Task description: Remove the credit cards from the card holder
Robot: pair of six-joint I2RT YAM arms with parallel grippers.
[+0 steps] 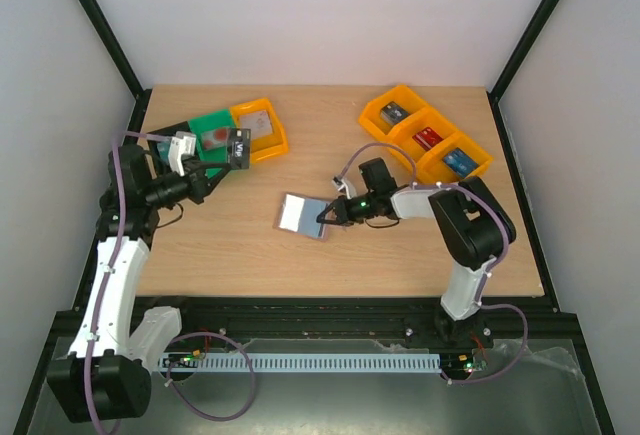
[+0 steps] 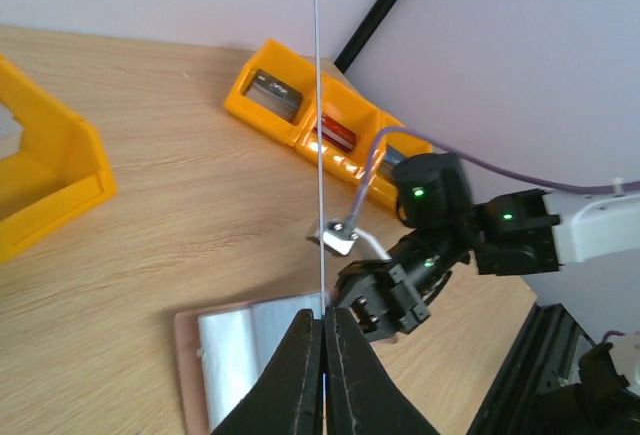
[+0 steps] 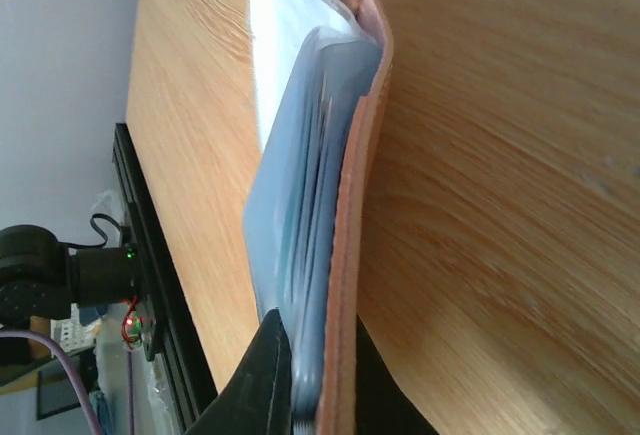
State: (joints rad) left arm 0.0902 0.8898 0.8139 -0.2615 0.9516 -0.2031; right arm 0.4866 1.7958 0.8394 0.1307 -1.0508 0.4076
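Card holder edge sits pinched between the 2 fingers of your right gripper, which are closed down narrow on its right-hand side. In the right wrist view the fingers of that gripper straddle the tan outer skin and the light blue inner panel, which bulges slightly away from the tan back. The holder lies open on the wooden table, near its middle, blue side up. Your left gripper has its fingers shut tight on 1 dark credit card, held up off the table above the left-hand bins. In the left wrist view you see this card edge-on, as a thin upright line rising from the closed fingertips of the gripper, with the open holder and the right gripper beyond it. Below the held card, a whitish card with a red mark lies in the green bin, and a grey card lies in the orange bin touching it. At the far right stands a row of 3 orange bins, each with a small item inside.
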